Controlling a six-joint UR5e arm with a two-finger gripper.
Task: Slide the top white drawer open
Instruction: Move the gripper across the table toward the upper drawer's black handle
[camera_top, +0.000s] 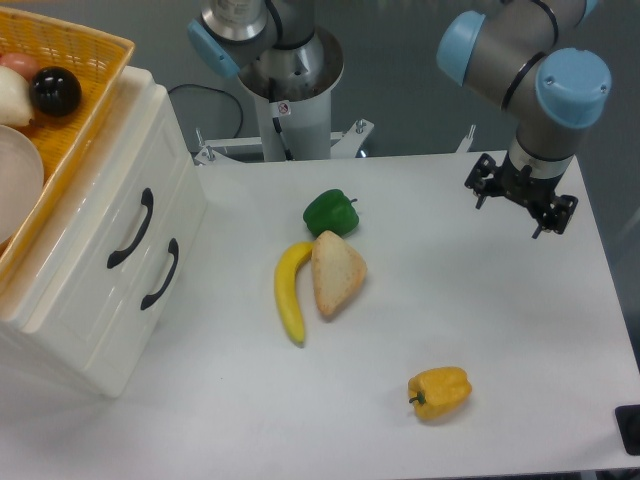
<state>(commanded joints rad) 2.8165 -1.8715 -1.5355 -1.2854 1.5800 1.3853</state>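
The top white drawer (108, 203) is the upper of two glossy cream drawers in the small cabinet at the left. It is closed, and its curved black handle (132, 229) faces the table. The lower drawer's handle (160, 274) sits just below it. My gripper (519, 198) hangs over the far right of the table, well away from the cabinet. It is open and holds nothing.
A yellow wicker basket (95, 60) with a black ball and other items rests on top of the cabinet. On the table lie a green pepper (330, 212), a banana (289, 291), a piece of bread (336, 273) and a yellow pepper (439, 392). The robot base (290, 90) stands at the back.
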